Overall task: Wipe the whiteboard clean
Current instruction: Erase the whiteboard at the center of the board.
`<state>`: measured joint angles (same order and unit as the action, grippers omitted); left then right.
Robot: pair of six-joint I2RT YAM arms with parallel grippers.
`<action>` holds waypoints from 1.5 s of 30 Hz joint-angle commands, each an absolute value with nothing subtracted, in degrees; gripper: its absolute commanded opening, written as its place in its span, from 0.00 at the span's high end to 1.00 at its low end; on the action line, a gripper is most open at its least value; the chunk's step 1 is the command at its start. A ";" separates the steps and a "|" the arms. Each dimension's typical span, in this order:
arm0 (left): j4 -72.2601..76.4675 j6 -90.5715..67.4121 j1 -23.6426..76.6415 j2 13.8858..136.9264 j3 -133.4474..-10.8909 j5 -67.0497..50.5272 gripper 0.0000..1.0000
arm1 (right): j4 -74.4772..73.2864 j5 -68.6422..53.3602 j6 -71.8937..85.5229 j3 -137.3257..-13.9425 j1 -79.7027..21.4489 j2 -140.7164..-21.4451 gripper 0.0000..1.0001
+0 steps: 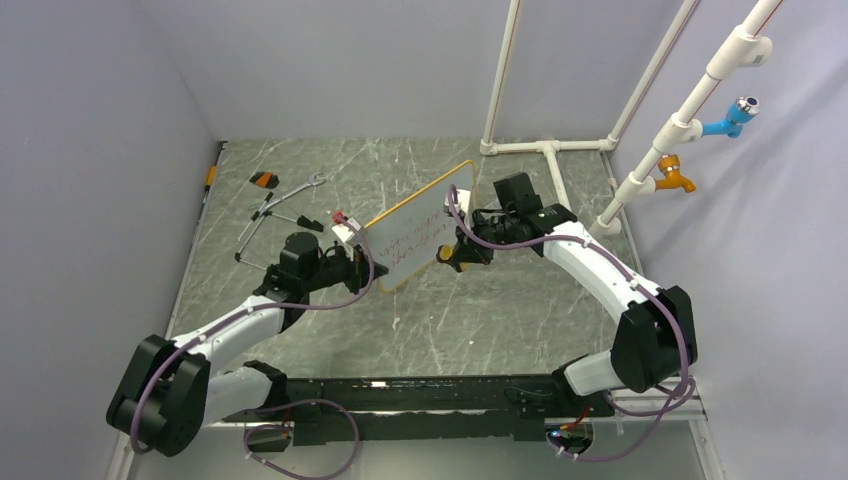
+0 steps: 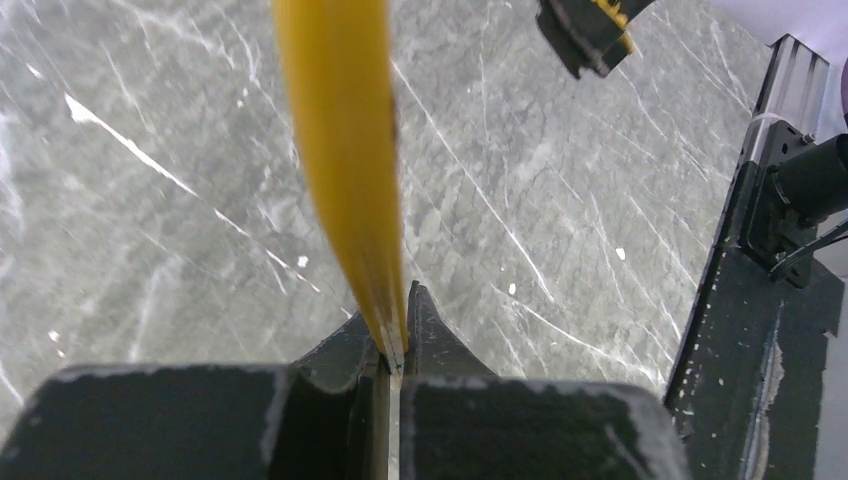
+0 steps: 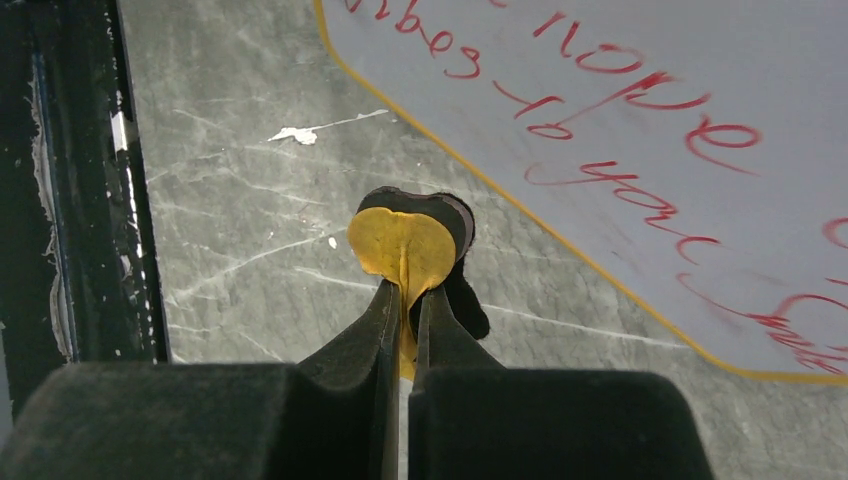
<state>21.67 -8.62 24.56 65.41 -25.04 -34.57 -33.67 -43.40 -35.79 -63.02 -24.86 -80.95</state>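
- At centre of the top view, over the bench (image 1: 480, 320), the whiteboard (image 1: 415, 228) is held tilted on edge.
- Left fingers (image 2: 428, 335) pinch its orange frame.
- Right fingers (image 3: 368, 335) clamp an orange eraser piece (image 3: 405, 248), near the board but apart.
- Red writing (image 3: 600, 110) remains; erasing is judged largely outstanding.

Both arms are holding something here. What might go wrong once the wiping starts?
1. The left gripper pinches the whiteboard only at its thin frame edge, holding it tilted. Wiping pressure may make it pivot or slip.
2. The right gripper holds the eraser by a narrow part, so it might twist out on contact.
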 commanded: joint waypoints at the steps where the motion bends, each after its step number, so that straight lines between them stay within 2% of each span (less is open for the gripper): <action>1: 32.66 -3.31 24.60 61.70 -25.85 -35.00 1.00 | -33.62 -43.84 -37.58 -63.10 -25.64 -81.37 1.00; 13: 28.71 6.97 27.85 67.73 -27.84 -25.19 1.00 | -33.40 -42.51 -37.57 -63.11 -25.88 -81.69 1.00; 20: 32.77 7.06 28.06 71.36 -26.48 -25.64 1.00 | -33.59 -42.20 -37.56 -63.23 -25.93 -82.12 1.00; 27: 37.68 4.76 27.87 73.71 -25.23 -27.16 0.84 | -33.91 -42.30 -37.75 -63.36 -25.93 -82.57 1.00; 45: 39.62 0.43 26.19 67.64 -25.86 -30.29 0.80 | -34.76 -42.76 -38.28 -63.80 -25.88 -83.25 1.00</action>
<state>37.04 2.55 26.41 68.77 -24.40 -27.66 -34.61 -41.95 -36.71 -63.02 -25.71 -83.09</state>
